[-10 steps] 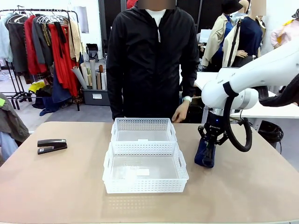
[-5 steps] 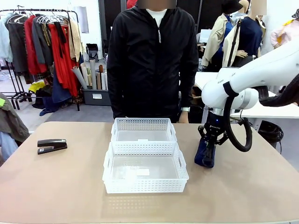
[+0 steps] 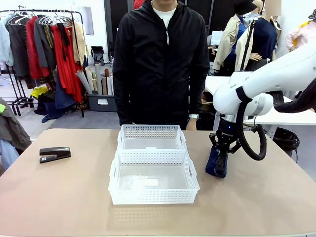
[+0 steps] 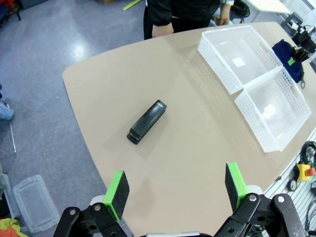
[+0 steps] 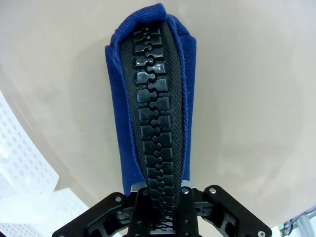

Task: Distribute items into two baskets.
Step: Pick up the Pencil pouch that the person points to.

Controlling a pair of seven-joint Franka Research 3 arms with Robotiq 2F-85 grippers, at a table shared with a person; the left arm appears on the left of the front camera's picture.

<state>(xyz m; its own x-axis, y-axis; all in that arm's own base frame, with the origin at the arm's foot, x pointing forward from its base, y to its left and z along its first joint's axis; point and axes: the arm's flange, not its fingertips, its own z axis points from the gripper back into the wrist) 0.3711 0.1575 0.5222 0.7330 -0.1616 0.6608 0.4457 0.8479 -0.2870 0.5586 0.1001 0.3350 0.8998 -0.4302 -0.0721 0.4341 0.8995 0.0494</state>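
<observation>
A navy blue zippered pouch [image 3: 217, 165] stands on end on the table, right of the baskets; my right gripper [image 3: 223, 150] is shut on its upper edge. In the right wrist view the pouch [image 5: 148, 103] stretches away from the closed fingers, black zipper facing the camera. Two white perforated baskets sit mid-table, one near [image 3: 153, 197] and one far [image 3: 150, 131], both with nothing inside. The black stapler [image 3: 55, 154] lies at the table's left. My left gripper [image 4: 175, 190] hovers open high above the table, the stapler [image 4: 147, 121] below and ahead of its green pads.
A person in a black jacket [image 3: 163, 64] stands at the far side behind the baskets, arms hanging down. A clothes rack [image 3: 44, 54] and other tables stand beyond. Bare tabletop lies around the stapler [image 3: 74, 187] and right of the pouch.
The person's hand, raised near the table's far right edge a second ago, has dropped to the side. Both arms and the pouch have stayed put.
</observation>
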